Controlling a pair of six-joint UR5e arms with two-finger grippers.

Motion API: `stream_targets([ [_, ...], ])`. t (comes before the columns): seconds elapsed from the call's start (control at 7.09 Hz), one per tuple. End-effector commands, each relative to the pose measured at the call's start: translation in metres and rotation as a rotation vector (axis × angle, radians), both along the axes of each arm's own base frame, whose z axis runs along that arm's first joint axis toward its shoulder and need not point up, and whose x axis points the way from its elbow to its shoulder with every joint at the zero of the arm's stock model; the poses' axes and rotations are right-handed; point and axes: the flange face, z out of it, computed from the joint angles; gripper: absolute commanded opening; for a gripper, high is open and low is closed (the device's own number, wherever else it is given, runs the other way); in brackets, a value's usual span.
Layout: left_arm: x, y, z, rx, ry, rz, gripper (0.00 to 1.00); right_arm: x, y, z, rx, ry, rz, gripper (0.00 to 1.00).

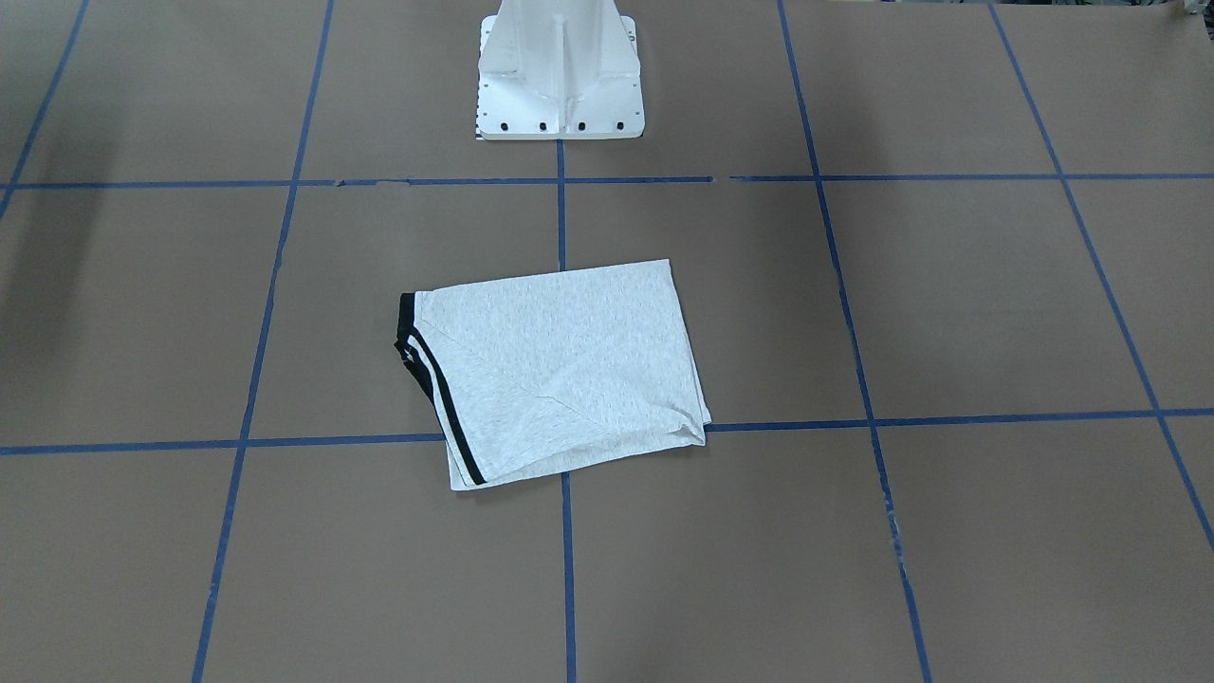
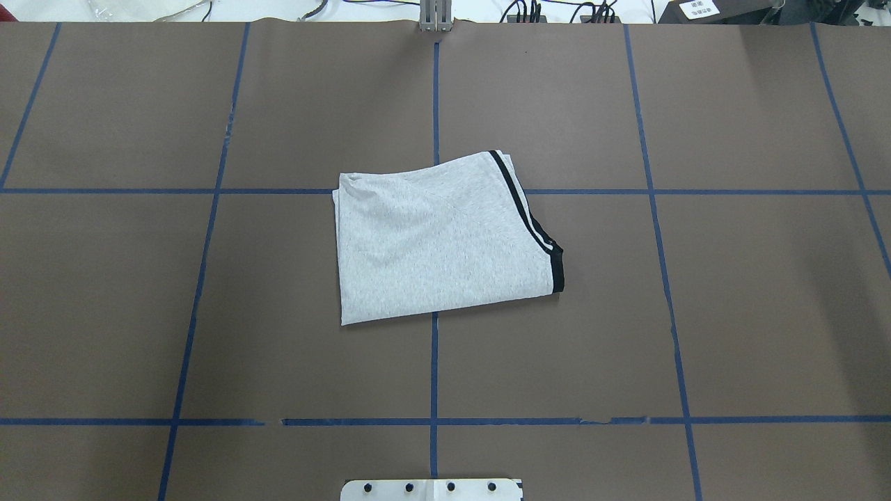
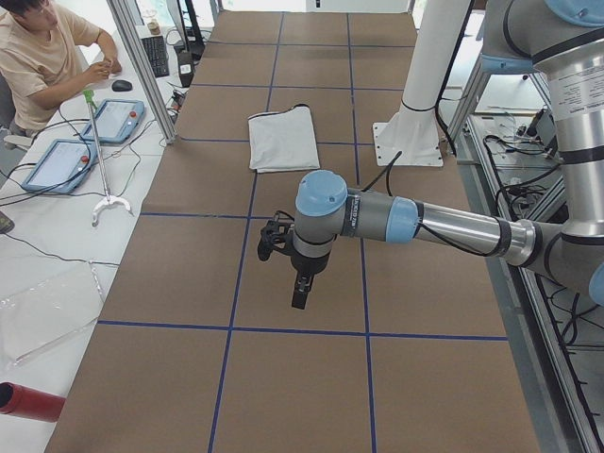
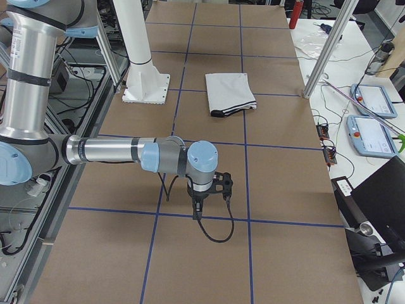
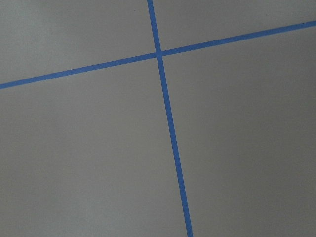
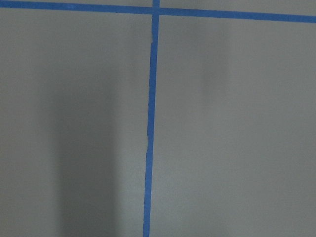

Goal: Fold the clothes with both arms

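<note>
I count one light heather-grey T-shirt (image 2: 431, 243), folded to a flat rectangle. It lies in the middle of the brown paper-covered counter (image 2: 766, 313), across blue tape lines (image 2: 434, 362), with its black-striped cuff (image 2: 530, 217) toward my right side. Two black end effectors hang well apart from it. The left end effector (image 3: 299, 297) and right end effector (image 4: 196, 212) show only side-on, so I cannot tell whether they are apart or together. A white label (image 2: 698, 8) is too small to read. One white pedestal (image 1: 560, 85) stands nearby.

Bare worktop (image 2: 104, 313) rings the folded T-shirt (image 2: 431, 243) on every side, open to either flank. My pedestal (image 1: 560, 85) stands behind it, apart. My left end effector (image 3: 299, 302) and right end effector (image 4: 195, 215) hang over bare worktop, well apart from the shirt.
</note>
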Motion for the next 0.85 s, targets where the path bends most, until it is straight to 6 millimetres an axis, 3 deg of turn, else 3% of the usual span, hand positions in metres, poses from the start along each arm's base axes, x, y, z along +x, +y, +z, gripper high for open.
stream_targets([
  [0.0, 0.0003, -0.0037, -0.003, 0.008, 0.004, 0.001, 1.0, 0.0, -0.0008, -0.0012, 0.003, 0.0, 0.0, 1.0],
  [0.71, 0.0005, -0.0028, -0.0045, 0.008, 0.007, 0.001, 1.0, 0.0, -0.0041, -0.0072, 0.017, 0.0, 0.0, 1.0],
])
